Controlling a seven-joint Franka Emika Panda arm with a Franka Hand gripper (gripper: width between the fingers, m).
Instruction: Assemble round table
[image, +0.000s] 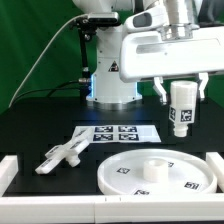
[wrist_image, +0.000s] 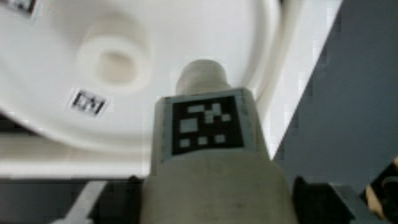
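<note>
My gripper (image: 181, 92) is shut on the short thick white leg (image: 181, 112), which hangs upright with a square tag facing the camera. It is held in the air above the right part of the table. The large round disc top (image: 155, 172) lies flat at the front right, below the leg, with a raised socket in its middle. The cross-shaped foot (image: 64, 155) lies at the front left. In the wrist view the leg (wrist_image: 210, 130) fills the centre between my gripper's (wrist_image: 222, 205) fingers, and the disc top (wrist_image: 160, 45) with its socket lies beyond it.
The marker board (image: 118, 131) lies flat behind the disc top. The white robot pedestal (image: 113, 78) stands at the back centre. White rails border the front left (image: 8, 170) and front right (image: 215, 165) of the black table.
</note>
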